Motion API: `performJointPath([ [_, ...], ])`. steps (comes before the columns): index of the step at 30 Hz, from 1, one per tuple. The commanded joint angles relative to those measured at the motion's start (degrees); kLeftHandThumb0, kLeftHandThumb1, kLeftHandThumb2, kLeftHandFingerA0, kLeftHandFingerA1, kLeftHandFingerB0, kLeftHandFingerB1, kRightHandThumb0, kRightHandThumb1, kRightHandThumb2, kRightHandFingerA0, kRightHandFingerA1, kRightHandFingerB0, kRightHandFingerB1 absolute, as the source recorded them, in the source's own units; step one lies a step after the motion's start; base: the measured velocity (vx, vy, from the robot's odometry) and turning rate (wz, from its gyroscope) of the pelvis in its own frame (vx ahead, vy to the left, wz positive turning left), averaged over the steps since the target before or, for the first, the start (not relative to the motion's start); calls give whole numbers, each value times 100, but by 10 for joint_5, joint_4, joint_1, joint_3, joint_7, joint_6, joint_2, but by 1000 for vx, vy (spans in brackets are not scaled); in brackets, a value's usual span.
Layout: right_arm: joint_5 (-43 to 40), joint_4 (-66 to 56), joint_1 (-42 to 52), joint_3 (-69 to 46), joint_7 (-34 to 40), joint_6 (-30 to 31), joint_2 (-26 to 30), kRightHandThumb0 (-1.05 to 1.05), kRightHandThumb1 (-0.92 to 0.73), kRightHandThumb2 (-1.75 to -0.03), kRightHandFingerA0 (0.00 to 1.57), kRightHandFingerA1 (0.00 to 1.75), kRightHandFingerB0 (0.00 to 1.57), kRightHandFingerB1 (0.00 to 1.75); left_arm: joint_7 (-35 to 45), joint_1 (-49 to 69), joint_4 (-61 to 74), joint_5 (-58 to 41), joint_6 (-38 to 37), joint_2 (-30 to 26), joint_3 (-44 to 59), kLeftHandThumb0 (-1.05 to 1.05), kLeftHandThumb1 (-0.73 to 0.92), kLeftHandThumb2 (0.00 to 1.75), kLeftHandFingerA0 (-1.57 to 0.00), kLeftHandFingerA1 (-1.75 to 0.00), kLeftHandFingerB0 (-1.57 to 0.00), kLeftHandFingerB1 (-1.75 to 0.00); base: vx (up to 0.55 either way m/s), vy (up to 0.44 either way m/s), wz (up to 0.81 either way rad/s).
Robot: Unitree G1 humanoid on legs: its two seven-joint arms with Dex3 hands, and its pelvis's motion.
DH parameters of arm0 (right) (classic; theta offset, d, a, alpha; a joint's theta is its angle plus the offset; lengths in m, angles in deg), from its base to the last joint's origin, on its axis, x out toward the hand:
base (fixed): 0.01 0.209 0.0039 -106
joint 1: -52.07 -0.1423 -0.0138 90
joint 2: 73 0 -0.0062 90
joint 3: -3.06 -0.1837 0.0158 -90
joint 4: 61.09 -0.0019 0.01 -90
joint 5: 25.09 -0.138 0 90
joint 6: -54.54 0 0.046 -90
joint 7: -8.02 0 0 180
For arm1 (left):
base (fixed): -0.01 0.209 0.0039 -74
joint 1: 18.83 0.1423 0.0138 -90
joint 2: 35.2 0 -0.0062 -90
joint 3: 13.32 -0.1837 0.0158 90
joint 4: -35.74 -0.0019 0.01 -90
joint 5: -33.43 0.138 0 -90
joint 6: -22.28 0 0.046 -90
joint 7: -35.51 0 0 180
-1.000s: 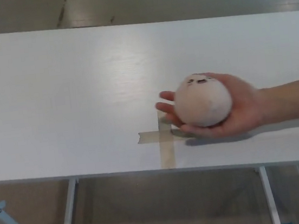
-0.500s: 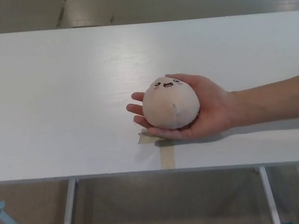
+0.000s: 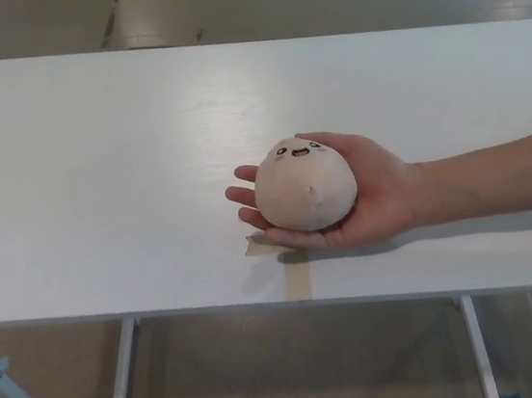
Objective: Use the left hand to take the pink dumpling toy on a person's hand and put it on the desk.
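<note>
A round pale pink dumpling toy [image 3: 304, 185] with a small face on top rests in a person's upturned palm [image 3: 373, 200]. The person's forearm [image 3: 497, 180] reaches in from the right edge, low over the white desk [image 3: 107, 170]. The palm sits near the desk's front edge, right of centre. Neither of my hands shows in the head view.
A cross of tan tape [image 3: 291, 259] is stuck on the desk just under the person's fingers, running to the front edge. Below the desk I see its metal legs [image 3: 123, 381] and the floor.
The person's hand has carried the toy to the left, over the tape cross, and the toy's face has turned more toward me. Over the last half second it has stayed still.
</note>
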Motion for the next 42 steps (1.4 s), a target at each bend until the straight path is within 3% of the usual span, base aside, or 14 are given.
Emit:
performJointPath([
  [1, -3, 2, 0, 2, -6, 1, 8, -26, -63, -58, 76, 51, 60, 45, 19, 142, 225, -1, -126, -27, 0, -33, 52, 56, -45, -38, -43, -36, 0, 0, 0],
  [8, -3, 3, -3, 3, -5, 5, 7, -26, -63, -58, 77, 52, 61, 45, 103, 365, 536, -83, -175, -53, 60, -38, 52, 56, -48, -39, -41, -35, 0, 0, 0],
  [9, -1, 3, -5, 4, -4, 4, 6, -26, -63, -58, 77, 52, 61, 45, 122, 404, 593, -112, -190, -58, 79, -45, 44, 68, -43, -47, -36, -43, 0, 0, 0],
  [10, 0, 3, -6, 6, -3, 4, 6, -26, -63, -58, 77, 52, 61, 45, 137, 429, 632, -136, -202, -62, 94, -45, 44, 68, -43, -47, -36, -43, 0, 0, 0],
  [11, 1, 3, -7, 7, -3, 4, 6, -26, -63, -58, 77, 52, 61, 46, 145, 440, 654, -152, -209, -65, 104, -37, 51, 55, -47, -40, -41, -35, 0, 0, 0],
  [15, 4, 3, -7, 10, -1, 5, 7, -26, -63, -57, 77, 52, 61, 46, 167, 474, 741, -209, -219, -67, 142, -38, 50, 55, -48, -41, -42, -36, 0, 0, 0],
  [17, 5, 2, -8, 12, 1, 4, 6, -26, -63, -58, 77, 52, 62, 46, 165, 493, 822, -250, -228, -65, 179, -45, 42, 67, -46, -49, -40, -44, 0, 0, 0],
  [22, 1, 2, -15, 9, -2, 5, 4, -27, -63, -58, 76, 51, 60, 45, 133, 496, 958, -279, -206, -59, 241, -48, 39, 68, -47, -51, -41, -45, 0, 0, 0],
  [28, -1, 3, -17, 9, -4, 9, 8, -27, -63, -58, 75, 51, 60, 45, 95, 452, 1064, -303, -158, -71, 276, -48, 38, 67, -45, -52, -41, -46, 0, 0, 0],
  [33, -5, 2, -23, 5, -5, 10, 10, -26, -63, -58, 75, 51, 61, 46, 52, 285, 1119, -293, -47, -146, 272, -49, 37, 67, -45, -48, -40, -43, 0, 0, 0],
  [39, -8, -1, -18, 3, -9, -1, 7, -28, -63, -58, 76, 51, 61, 46, 44, 69, 1099, -256, 74, -220, 179, -54, 38, 69, -44, -48, -37, -43, 0, 0, 0],
  [40, -9, -1, -17, 2, -11, -3, 7, -28, -64, -58, 77, 52, 62, 46, 47, 28, 1094, -249, 98, -228, 156, -49, 44, 54, -49, -40, -40, -34, 0, 0, 6],
  [41, -9, -1, -17, 3, -13, -3, 7, -28, -64, -58, 77, 52, 61, 45, 54, -33, 1085, -239, 138, -230, 118, -54, 39, 69, -44, -48, -35, -42, 0, 0, 0],
  [42, -10, -1, -18, 1, -13, -1, 8, -29, -63, -57, 77, 52, 60, 45, 73, -108, 1063, -207, 175, -213, 60, -54, 40, 69, -42, -46, -33, -41, 0, 0, 0],
])
